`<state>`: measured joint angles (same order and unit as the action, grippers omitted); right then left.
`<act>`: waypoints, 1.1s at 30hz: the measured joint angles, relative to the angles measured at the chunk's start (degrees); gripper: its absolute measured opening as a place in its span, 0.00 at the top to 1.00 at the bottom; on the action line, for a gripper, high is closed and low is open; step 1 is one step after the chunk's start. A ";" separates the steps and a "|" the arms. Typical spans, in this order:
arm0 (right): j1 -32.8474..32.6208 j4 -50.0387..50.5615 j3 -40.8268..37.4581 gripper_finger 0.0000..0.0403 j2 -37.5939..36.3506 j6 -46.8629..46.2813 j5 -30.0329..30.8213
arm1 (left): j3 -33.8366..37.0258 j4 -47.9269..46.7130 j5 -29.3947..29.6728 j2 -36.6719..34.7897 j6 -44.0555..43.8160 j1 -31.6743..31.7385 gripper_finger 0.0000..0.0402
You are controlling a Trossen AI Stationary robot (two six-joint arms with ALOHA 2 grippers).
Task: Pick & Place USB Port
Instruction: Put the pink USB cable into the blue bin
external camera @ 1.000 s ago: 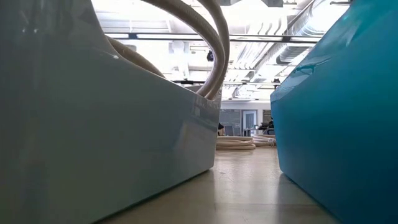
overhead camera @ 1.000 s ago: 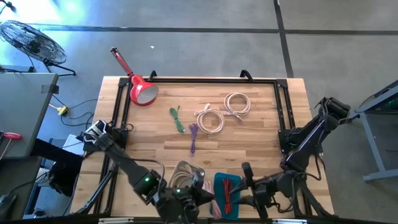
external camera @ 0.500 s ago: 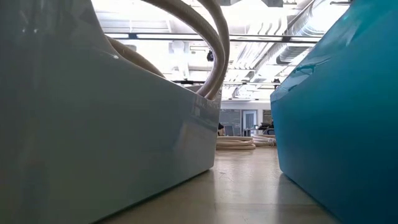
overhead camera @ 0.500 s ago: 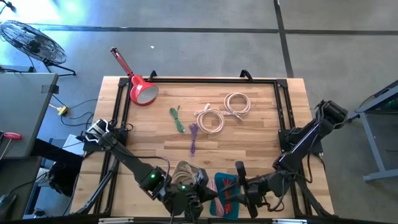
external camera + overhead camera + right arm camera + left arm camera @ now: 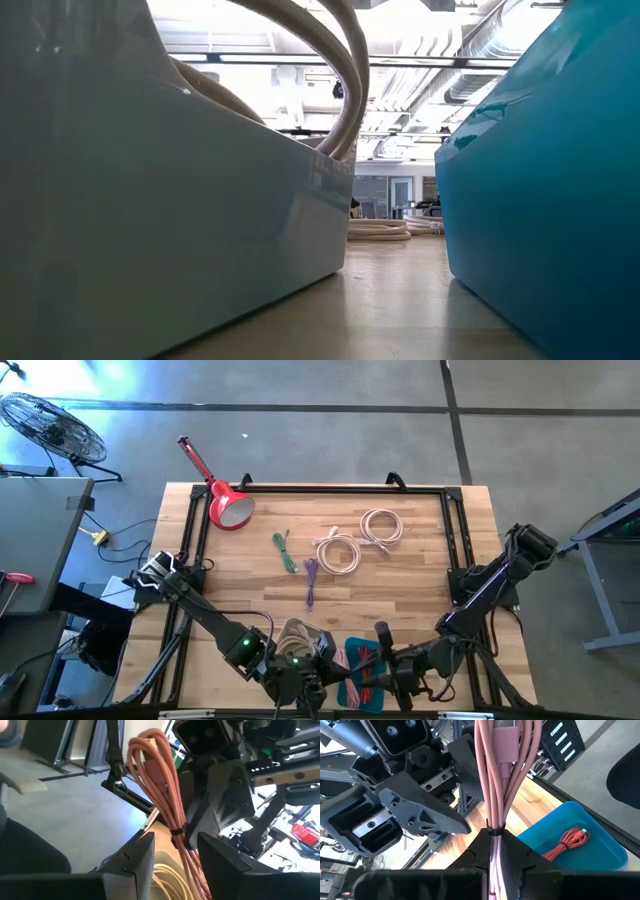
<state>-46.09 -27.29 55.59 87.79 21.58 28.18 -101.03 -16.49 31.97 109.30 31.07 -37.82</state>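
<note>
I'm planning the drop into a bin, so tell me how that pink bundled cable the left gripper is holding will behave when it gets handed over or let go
Likely floppy: the pink cable bundle is thin looped strands, cinched by one tie only. The loops beyond the tie may splay or sag once released.

It probably weighs little, since the left gripper holds it pinched at the tie alone.

The right gripper stands open around it, so the loops could snag on a finger.

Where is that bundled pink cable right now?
The pink cable is pinched in the left claw at the table's near edge, between the white bin and the blue bin, with the right claw open around it.
</note>
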 joint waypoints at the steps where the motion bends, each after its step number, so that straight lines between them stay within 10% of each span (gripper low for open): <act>1: 0.00 0.00 0.00 0.65 0.00 0.00 -0.62 | 0.00 -0.02 0.01 0.00 0.00 0.00 0.97; 33: 3.39 -0.83 0.59 0.65 0.00 1.60 -6.18 | 0.00 -0.57 -3.57 -0.04 -0.01 3.31 0.97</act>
<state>-42.70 -28.12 56.18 87.79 23.18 21.99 -101.03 -17.06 28.40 109.25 31.06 -34.51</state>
